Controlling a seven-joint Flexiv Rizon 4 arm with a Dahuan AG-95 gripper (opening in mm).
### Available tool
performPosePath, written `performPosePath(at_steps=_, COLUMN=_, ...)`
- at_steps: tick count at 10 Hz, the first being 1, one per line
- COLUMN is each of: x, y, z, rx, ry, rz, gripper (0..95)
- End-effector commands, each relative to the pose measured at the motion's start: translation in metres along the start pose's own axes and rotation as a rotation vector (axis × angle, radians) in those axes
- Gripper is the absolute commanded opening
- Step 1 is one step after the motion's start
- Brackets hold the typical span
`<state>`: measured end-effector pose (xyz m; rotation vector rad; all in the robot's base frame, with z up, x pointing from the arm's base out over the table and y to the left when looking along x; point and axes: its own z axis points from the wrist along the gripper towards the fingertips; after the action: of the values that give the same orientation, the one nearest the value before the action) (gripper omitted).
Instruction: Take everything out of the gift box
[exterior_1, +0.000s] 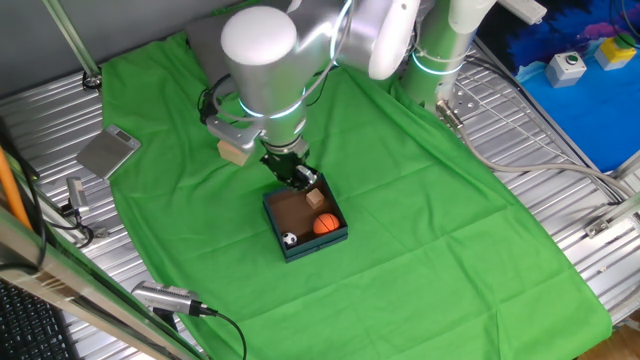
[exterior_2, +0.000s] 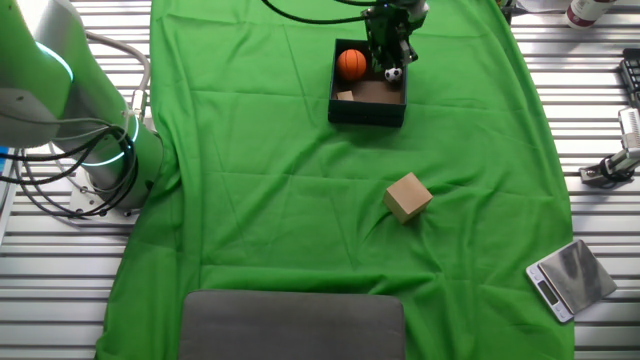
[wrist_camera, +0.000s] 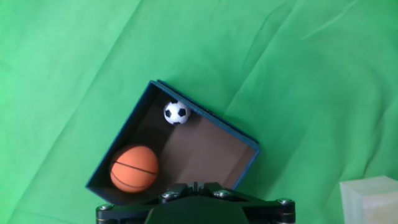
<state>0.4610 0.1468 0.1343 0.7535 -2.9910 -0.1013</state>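
Observation:
The gift box (exterior_1: 283, 217) sits on the green cloth, dark blue outside and brown inside. It holds an orange ball (exterior_1: 326, 224), a tiny soccer ball (exterior_1: 289, 239) and one tan wooden cube (exterior_1: 317, 197). The other fixed view shows the box (exterior_2: 366, 111), ball (exterior_2: 351, 63), soccer ball (exterior_2: 393, 73) and cube (exterior_2: 345, 96). A second wooden cube (exterior_2: 407, 196) lies on the cloth outside the box. My gripper (exterior_1: 300, 178) hangs above the box, jaws together and empty. The hand view shows the gripper (wrist_camera: 196, 185), orange ball (wrist_camera: 134, 168) and soccer ball (wrist_camera: 176, 112); the cube in the box is hidden there.
A flat grey scale plate (exterior_2: 570, 278) lies off the cloth's edge. A grey pad (exterior_2: 292, 325) covers one end of the cloth. The arm's base (exterior_2: 100, 150) stands beside the cloth. Metal table slats and cables surround the cloth.

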Motion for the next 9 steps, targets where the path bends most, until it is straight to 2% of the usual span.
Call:
performPosePath(at_steps=1, x=-0.002, y=0.0, z=0.001, rx=-0.02, ry=0.015, rz=-0.069, gripper=0.0)
performPosePath(at_steps=4, x=-0.002, y=0.0, z=0.001, rx=-0.039, ry=-0.002, rz=-0.17, gripper=0.0)
performPosePath(at_steps=6, x=-0.002, y=0.0, z=0.001, rx=-0.032, ry=0.003, rz=-0.165, gripper=0.0)
performPosePath(at_steps=7, x=-0.006, y=0.004, z=0.003, rx=-0.031, ry=-0.004, rz=-0.166, gripper=0.0)
performPosePath(at_steps=8, x=-0.017, y=0.017, z=0.007, rx=-0.027, ry=-0.015, rz=-0.173, gripper=19.0)
performPosePath(at_steps=9, x=-0.025, y=0.028, z=0.01, rx=-0.019, ry=-0.024, rz=-0.172, gripper=19.0)
